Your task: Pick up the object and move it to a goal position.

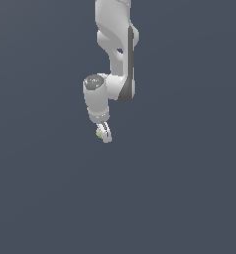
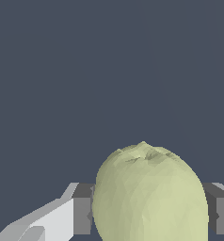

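Note:
The object (image 2: 149, 193) is a pale yellow-green ball with a dimpled top. In the wrist view it fills the space between my two grey finger pads (image 2: 82, 214), which press on both of its sides. In the exterior view only a small yellow-green sliver of the object (image 1: 98, 133) shows beside the white fingers. My gripper (image 1: 103, 134) hangs below the white arm near the middle of the exterior view, shut on the object.
A flat dark grey-blue surface (image 1: 189, 198) fills the background in both views. The white arm (image 1: 117, 44) comes down from above. No other objects show.

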`<state>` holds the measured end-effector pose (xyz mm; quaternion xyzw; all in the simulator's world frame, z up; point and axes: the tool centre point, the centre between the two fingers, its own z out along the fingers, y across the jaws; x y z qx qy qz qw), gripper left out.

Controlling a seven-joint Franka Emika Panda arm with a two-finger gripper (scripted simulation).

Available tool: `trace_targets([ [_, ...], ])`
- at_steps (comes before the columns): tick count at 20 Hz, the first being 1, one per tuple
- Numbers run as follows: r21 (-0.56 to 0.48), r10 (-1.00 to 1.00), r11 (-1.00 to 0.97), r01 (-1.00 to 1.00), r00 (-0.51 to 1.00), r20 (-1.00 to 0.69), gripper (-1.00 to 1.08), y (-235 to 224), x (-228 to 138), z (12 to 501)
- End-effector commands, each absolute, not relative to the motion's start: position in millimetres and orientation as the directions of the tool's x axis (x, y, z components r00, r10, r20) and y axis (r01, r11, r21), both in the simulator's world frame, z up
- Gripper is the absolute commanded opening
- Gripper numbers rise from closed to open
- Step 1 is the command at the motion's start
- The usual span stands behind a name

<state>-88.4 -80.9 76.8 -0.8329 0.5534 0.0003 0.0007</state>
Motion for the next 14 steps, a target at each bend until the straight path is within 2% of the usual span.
trace_targets([
  [1, -0.001, -0.922, -0.388, -0.922, 0.388, -0.001, -1.00, -83, -98, 82],
  [14, 0.000, -0.922, -0.388, -0.922, 0.388, 0.000, -1.00, -86, -111, 89],
])
